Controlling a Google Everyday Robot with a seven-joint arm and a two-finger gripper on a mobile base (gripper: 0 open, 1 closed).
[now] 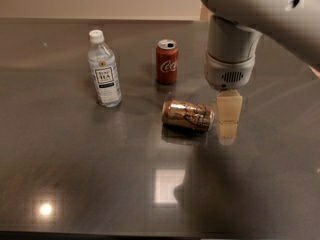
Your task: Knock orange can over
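The orange can lies flat on its side near the middle of the glossy dark table, silver top pointing right. The gripper hangs just beside that end, and how far it's open, I can't tell. Behind stands the red Coca-Cola can, upright, with the clear tea bottle off to the left.

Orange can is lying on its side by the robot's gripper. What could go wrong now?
The orange can lies on its side on the smooth table, so it might roll, perhaps back toward the upright red can. The gripper hangs right beside the can's end; a sideways move could shove it along, maybe toward the tea bottle.
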